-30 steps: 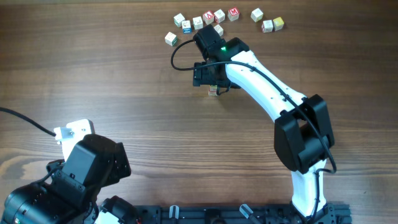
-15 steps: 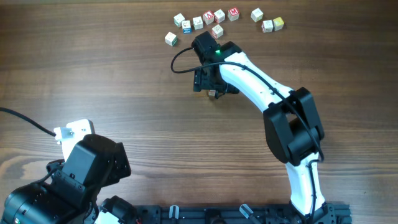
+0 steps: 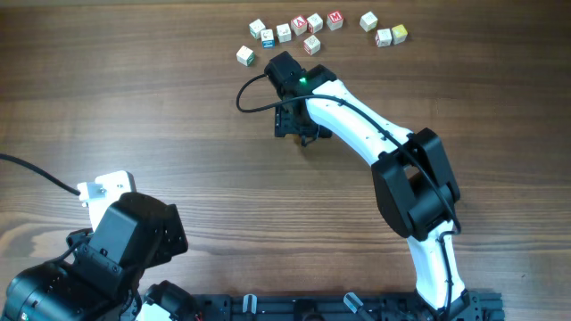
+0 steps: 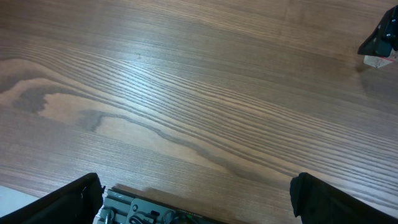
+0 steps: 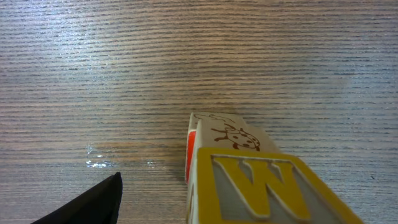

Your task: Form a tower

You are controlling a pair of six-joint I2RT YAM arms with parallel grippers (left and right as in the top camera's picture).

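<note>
**Tower** [image 5: 249,180]: a narrow stack, one cube wide, standing on the table [image 3: 178,116] right under the right gripper [image 3: 299,125], in the far middle of the table. Its long axis is upright, rising from the wood toward the wrist camera. The nearest face carries a yellow W with its foot toward the bottom of the wrist view. Beyond it are a cream face with a small drawn beetle and a red side on the left. The number of cubes cannot be told.

**Right gripper**: points down and straddles the tower with its jaws parted. The one finger [image 5: 93,202] in view stands clear of the stack, with bare wood between them; the other finger is hidden.

**Left gripper** [image 4: 196,196]: spread wide, holding nothing, high over bare wood at the near left corner and well apart from the tower.

**Loose cubes** [image 3: 314,22]: a ragged row of single letter cubes along the far edge, beyond the right gripper and apart from the stack — one of them [image 3: 245,55] sits off to the left.
</note>
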